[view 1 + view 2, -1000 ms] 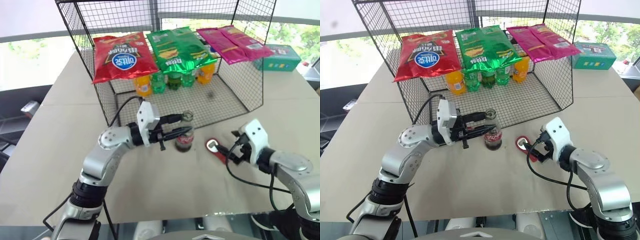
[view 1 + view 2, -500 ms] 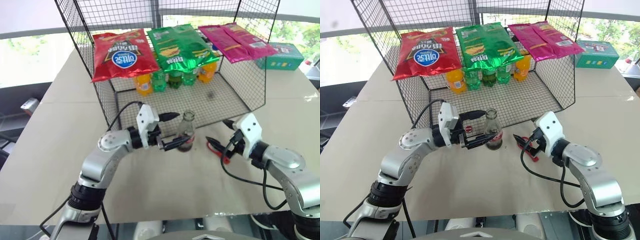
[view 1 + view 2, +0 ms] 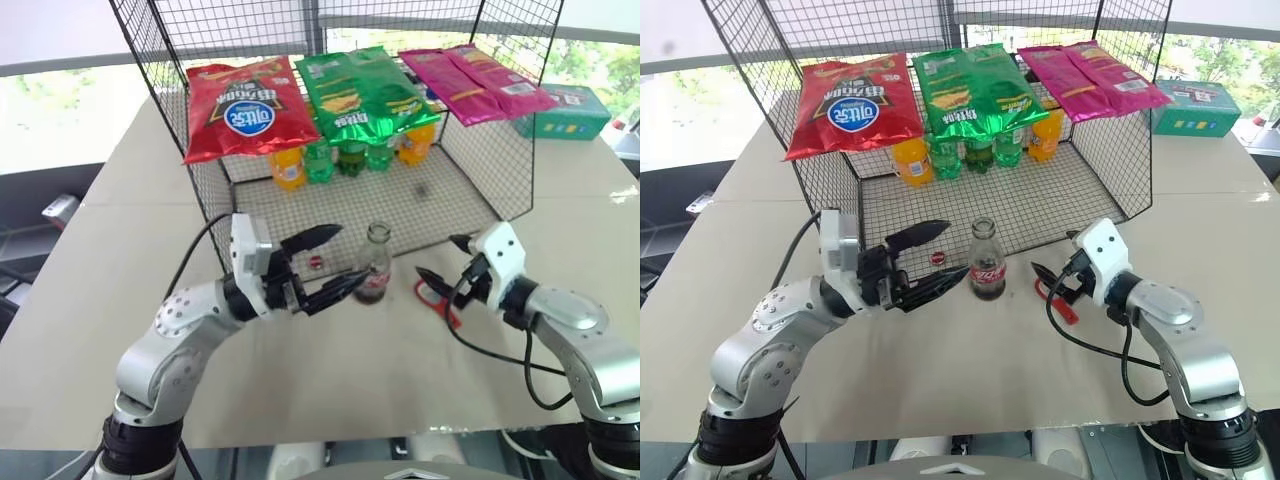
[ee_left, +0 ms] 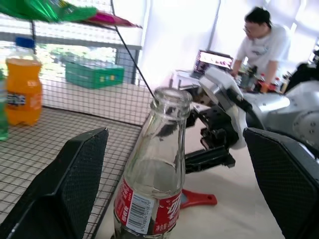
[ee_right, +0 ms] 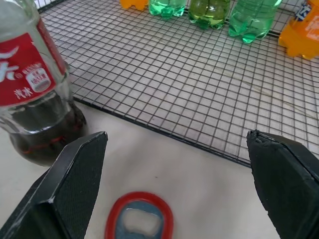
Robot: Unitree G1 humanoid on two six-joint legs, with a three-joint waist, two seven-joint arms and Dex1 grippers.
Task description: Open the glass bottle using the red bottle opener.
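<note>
The left gripper (image 3: pixel 930 257) has its fingers spread wide, holding nothing. Just past their tips the glass bottle (image 3: pixel 987 260) stands upright on the tabletop (image 3: pixel 970 370), uncapped, with a little dark cola at its base. The red bottle opener (image 3: pixel 1055 300) lies flat under the right gripper (image 3: pixel 1058 262), whose fingers gape empty.

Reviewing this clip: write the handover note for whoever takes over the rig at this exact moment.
Left gripper: open, holding nothing, fingers on either side of the bottle without touching it.
Right gripper: open, empty, hovering just over the opener.
The small clear glass cola bottle with the red label stands upright on the table, just in front of the wire cage.
The flat red bottle opener lies flat on the table to the bottle's right.
Done: the bottle's mouth looks uncapped; a small red round piece, possibly the cap, lies to the bottle's left.
Left: confirm the cap is off; otherwise nothing obvious.
</note>
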